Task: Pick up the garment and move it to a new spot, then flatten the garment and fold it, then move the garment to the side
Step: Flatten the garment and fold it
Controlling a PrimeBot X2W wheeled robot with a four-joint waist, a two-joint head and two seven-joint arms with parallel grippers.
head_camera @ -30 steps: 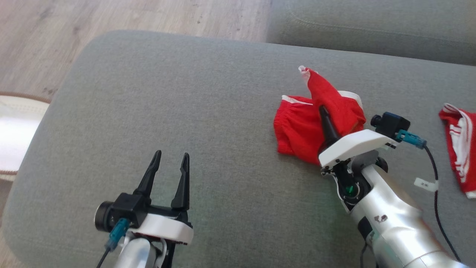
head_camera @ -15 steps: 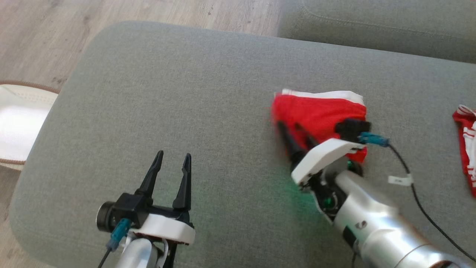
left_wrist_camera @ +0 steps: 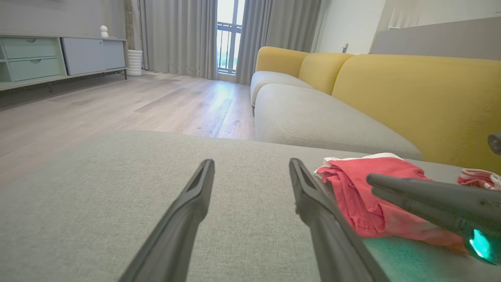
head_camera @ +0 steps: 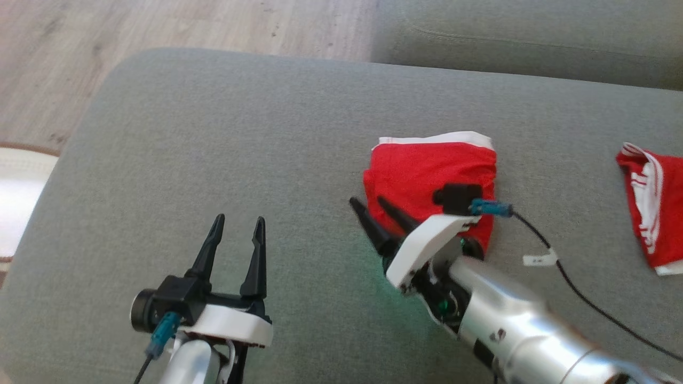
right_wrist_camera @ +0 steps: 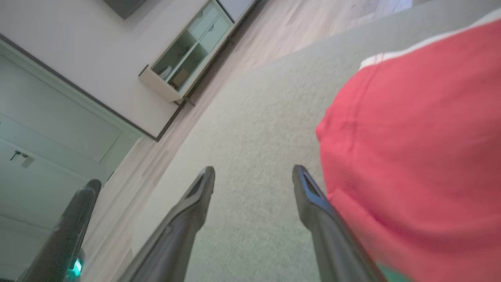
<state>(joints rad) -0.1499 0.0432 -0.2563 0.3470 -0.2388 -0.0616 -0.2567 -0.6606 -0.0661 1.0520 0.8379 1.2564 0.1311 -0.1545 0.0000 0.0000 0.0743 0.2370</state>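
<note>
Right jaws have let go since a second ago: back then they were pinched on a lifted flap of the red garment (head_camera: 427, 170), and now that flap is laid over and they stand wide open with nothing in them, tips still moving fast past the garment's near-left corner. Can't really tell from the head view whether the inner finger is brushing the cloth or just passing over it; the right wrist view puts it right beside the red edge. The garment sits as a compact folded block on the grey cushion (head_camera: 213, 133), right of centre, white waistband along the far edge, long axis running left to right across the robot. So it lies just ahead and to the right of the right jaws, with the right arm (head_camera: 507, 325) clearly nearer. Left jaws are also wide open and empty, well apart to the left. I'd guess the fold's done and the move aside comes next. Another red piece (head_camera: 645, 213) lies farther right.
</note>
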